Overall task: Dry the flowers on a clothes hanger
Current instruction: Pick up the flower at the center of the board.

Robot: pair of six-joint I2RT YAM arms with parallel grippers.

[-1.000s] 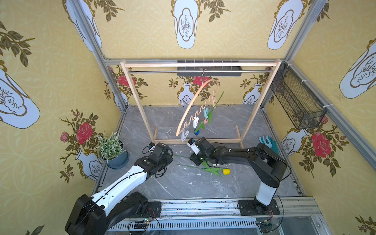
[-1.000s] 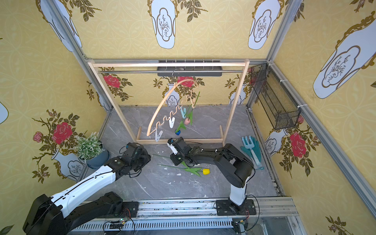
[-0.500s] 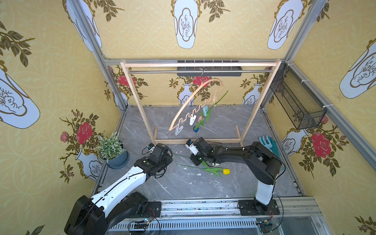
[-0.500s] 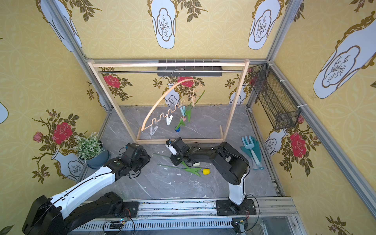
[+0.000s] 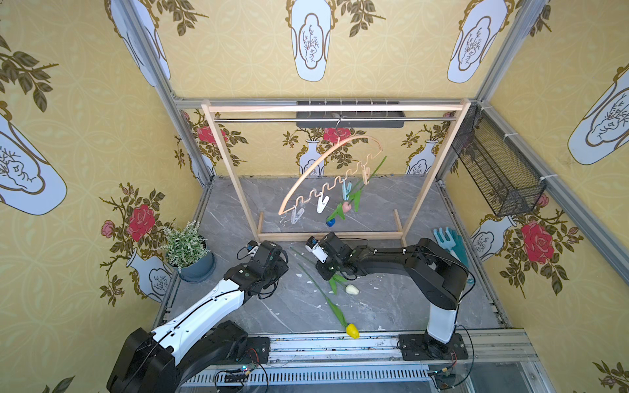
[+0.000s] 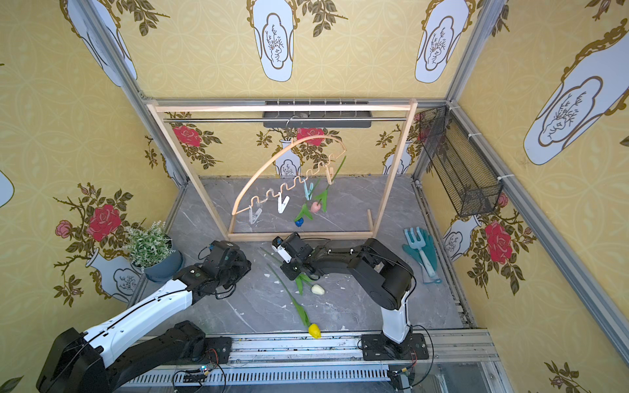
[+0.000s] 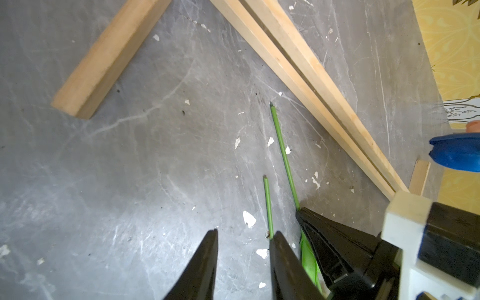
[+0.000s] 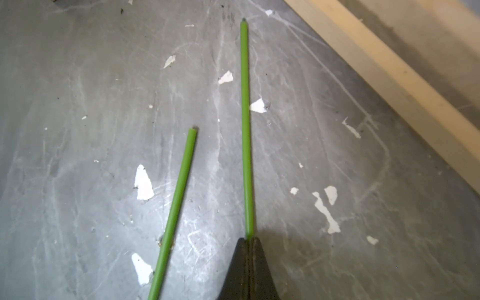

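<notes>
The shorter stem [image 8: 176, 197] runs off the right wrist view's edge, the longer stem [image 8: 246, 130] vanishes between the closed tips of the right gripper [image 8: 250, 240], and the left wrist view crops the blue tulip head [image 7: 457, 153].

The floor [image 5: 374, 306] is grey marble with pale veins and white flecks. The yellow tulip [image 5: 352, 330], cream-white tulip [image 5: 352, 289], pink tulip [image 5: 346, 206] and blue tulip [image 5: 330, 222] all have green stems and leaves. The clothes hanger [image 5: 316, 163] is light wood with pastel pegs [image 5: 321, 204] (white, pale blue and cream; one looks greyish). The wallpaper [image 5: 85, 136] is yellow with red roses and white vases. The rack [image 5: 272, 109] is pale wood with a silver rail [image 5: 272, 120]. The potted plant [image 5: 185, 243] is white-tipped green in a slate-blue pot. The gloves [image 5: 457, 248] are teal, the hand fork [image 5: 444, 238] pale blue and the mesh basket [image 5: 497, 177] black. The left arm [image 5: 211, 306] is white and black, the right arm [image 5: 391, 263] mostly black.
</notes>
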